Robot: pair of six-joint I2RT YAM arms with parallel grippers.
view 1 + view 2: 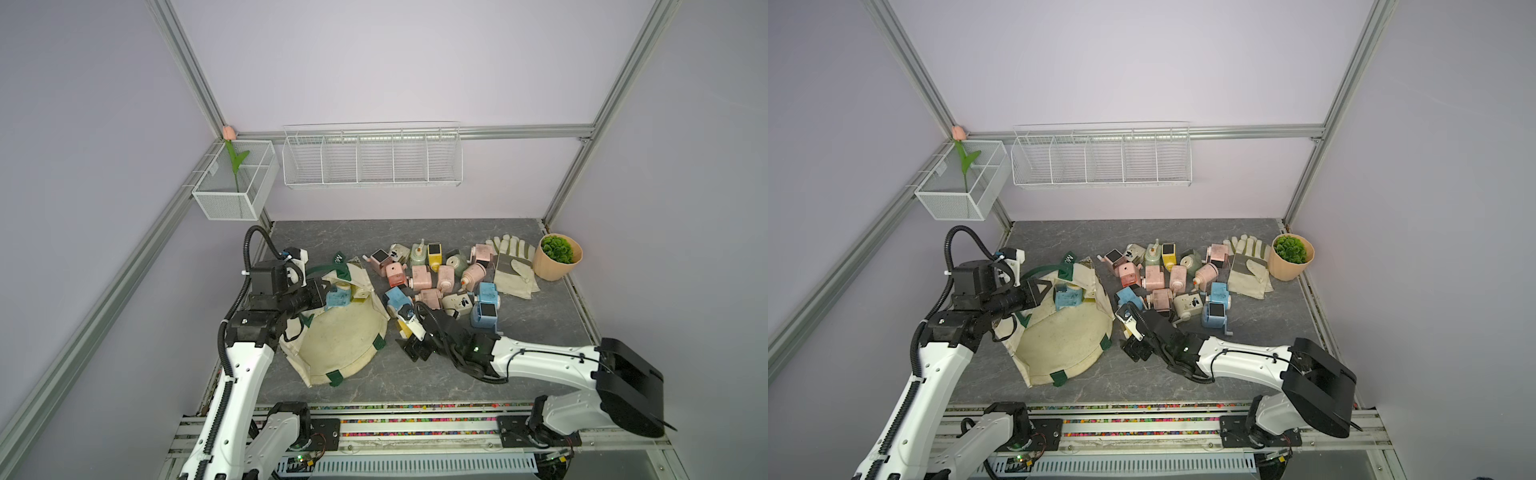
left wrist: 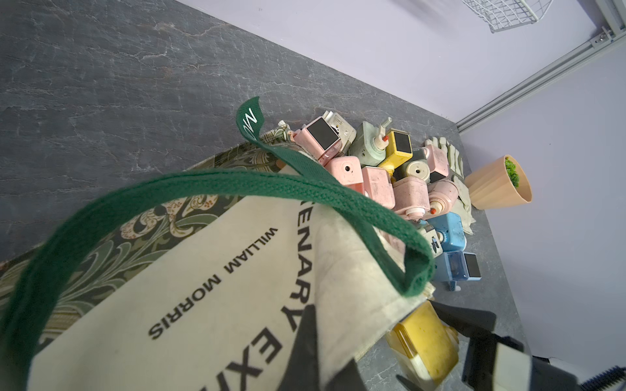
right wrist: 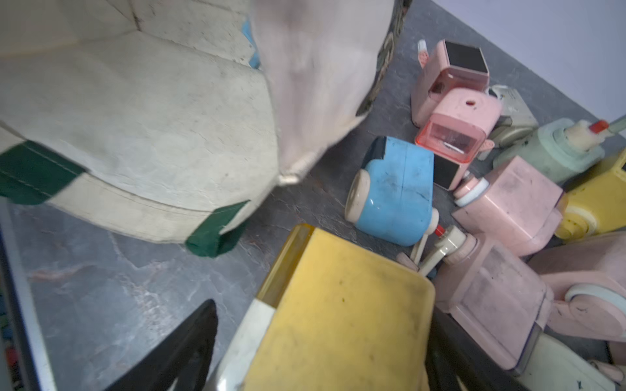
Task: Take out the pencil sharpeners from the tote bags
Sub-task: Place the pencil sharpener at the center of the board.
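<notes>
**Blue sharpener sits at 10 o'clock from the loaded right gripper**

The blue sharpener [image 1: 337, 298] is inside the tote, at its propped-up far end. A yellow-and-cream sharpener [image 1: 358, 294] touches it at its 3 o'clock. Its long side looks to run roughly 9-to-3, but I can't be sure from above.

The tote [image 1: 345, 347] lies on the table [image 1: 519, 340] with its mouth gaping upward.

The left gripper [image 1: 320, 293] is pinched fully closed on the tote's canvas wall, just beside the blue one at its 9 o'clock. It's the nearer arm but busy holding the bag.

The right gripper [image 3: 321, 315] has its jaws wide, one on each side of the yellow sharpener [image 2: 423, 342], which looks clamped. It sits just outside the tote's rim.

The pile [image 1: 420, 277] of unloaded sharpeners is at its 1 o'clock. My read: drop the yellow one there, then reach over the rim toward 10.
</notes>
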